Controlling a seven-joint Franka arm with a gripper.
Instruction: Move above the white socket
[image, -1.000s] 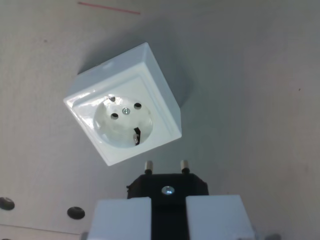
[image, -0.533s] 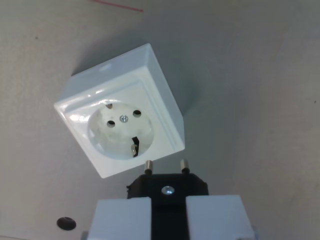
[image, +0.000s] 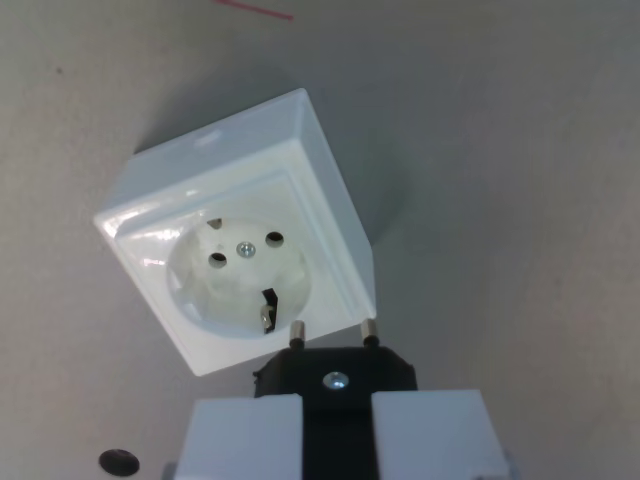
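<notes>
A pale grey-beige tabletop is seen across the whole wrist view, matte and lightly speckled. A thin red line is drawn near the top edge. A dark round hole is set at the lower left. A soft shadow is cast toward the wrist view's right.

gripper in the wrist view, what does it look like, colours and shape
Only the gripper's two fingers show, at the bottom edge of the wrist view. They are broad, flat-faced blocks of pale white with square corners, side by side with a narrow dark gap between them. Grey edges peek out at their lower outer corners. No cables or markings are visible, and the arm itself is out of frame.
</notes>
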